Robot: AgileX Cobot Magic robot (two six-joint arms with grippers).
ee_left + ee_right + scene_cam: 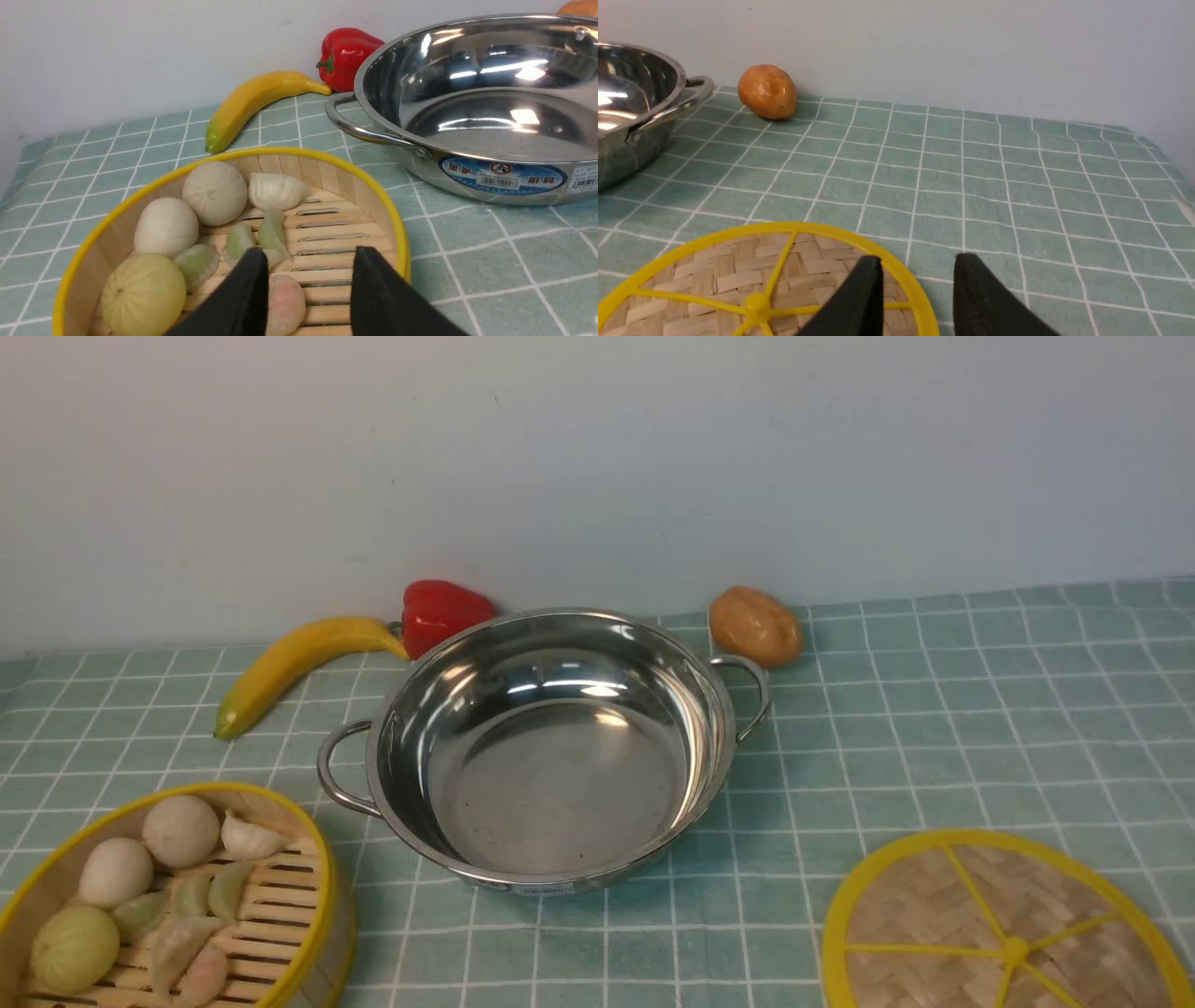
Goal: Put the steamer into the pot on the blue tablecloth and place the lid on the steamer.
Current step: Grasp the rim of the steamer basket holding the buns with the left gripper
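Observation:
The empty steel pot (551,747) stands mid-cloth on the blue tablecloth (980,709). The steamer (168,905), a yellow-rimmed bamboo basket with buns and dumplings, sits at the front left, apart from the pot. The lid (1004,933), a flat woven disc with yellow spokes, lies at the front right. Neither arm shows in the front view. In the left wrist view my left gripper (310,261) hangs open over the steamer (327,186), nothing between its fingers. In the right wrist view my right gripper (917,268) stands open over the near edge of the lid (738,275), holding nothing.
A banana (294,663) and a red pepper (443,611) lie behind the pot on the left, against the pale wall. A brown potato-like lump (756,625) sits behind the pot's right handle (752,695). Bare cloth stretches to the right of the pot.

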